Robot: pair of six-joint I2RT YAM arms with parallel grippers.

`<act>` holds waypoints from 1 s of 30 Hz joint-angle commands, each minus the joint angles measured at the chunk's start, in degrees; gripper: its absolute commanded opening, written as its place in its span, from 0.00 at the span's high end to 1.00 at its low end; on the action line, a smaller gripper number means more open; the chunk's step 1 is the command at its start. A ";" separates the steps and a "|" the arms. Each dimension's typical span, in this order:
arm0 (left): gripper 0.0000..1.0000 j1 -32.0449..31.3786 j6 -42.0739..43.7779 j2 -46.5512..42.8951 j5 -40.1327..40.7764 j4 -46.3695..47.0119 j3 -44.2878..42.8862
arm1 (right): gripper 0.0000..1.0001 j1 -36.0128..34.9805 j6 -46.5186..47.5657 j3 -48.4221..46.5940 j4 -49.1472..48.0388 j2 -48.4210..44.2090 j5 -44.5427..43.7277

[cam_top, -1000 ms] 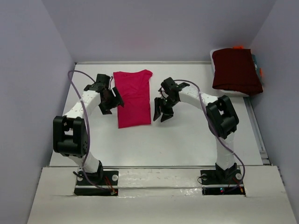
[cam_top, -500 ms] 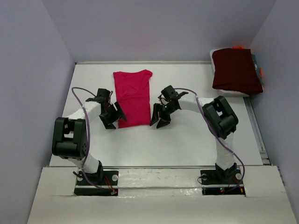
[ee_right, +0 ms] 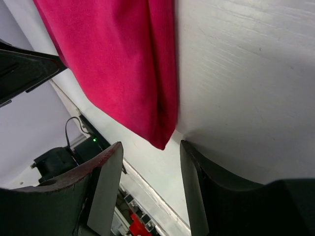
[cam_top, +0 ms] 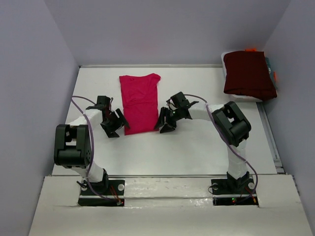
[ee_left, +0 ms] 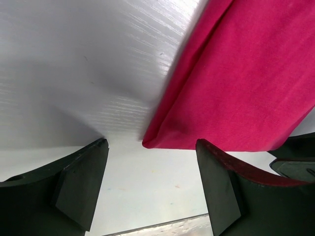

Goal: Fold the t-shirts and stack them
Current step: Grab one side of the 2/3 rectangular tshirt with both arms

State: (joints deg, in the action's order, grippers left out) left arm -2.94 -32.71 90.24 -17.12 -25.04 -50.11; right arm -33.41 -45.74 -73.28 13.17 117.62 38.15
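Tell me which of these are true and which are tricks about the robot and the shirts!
1. The pink t-shirt lies on the table, folded into a long strip. True.
2. The left gripper is squeezed shut on the pink t-shirt. False: its jaws are open at the shirt's near left corner, holding nothing.
3. The maroon garment sits folded at the far right. True.
4. The right gripper is reaching for the maroon garment. False: it is open at the pink t-shirt's near right corner.
5. The maroon garment is stacked on the pink t-shirt. False: they lie well apart.
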 commanded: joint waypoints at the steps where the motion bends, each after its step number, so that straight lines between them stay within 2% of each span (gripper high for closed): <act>1: 0.17 0.57 2.12 0.02 -0.71 0.95 0.27 | 0.44 -0.25 -3.48 1.82 -7.36 -0.38 -0.01; 15: 0.25 1.09 1.86 4.86 -8.71 9.48 6.78 | 0.47 -0.25 -7.79 4.72 -11.76 1.55 0.87; 21: 0.34 1.09 1.59 4.25 -9.24 9.66 7.48 | 0.50 -0.25 -8.23 4.98 -11.85 1.91 0.79; 29: 0.39 1.09 1.95 2.58 -8.36 7.81 7.48 | 0.56 -0.25 -8.05 4.72 -11.50 2.35 0.43; 30: 0.42 1.09 1.95 2.05 -8.36 7.64 7.57 | 0.57 -0.25 -7.97 4.72 -11.41 2.35 0.26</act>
State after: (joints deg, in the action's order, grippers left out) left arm -1.76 -33.23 92.05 -30.41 -13.67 -45.06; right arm -33.39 -54.06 -69.25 2.11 118.89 40.38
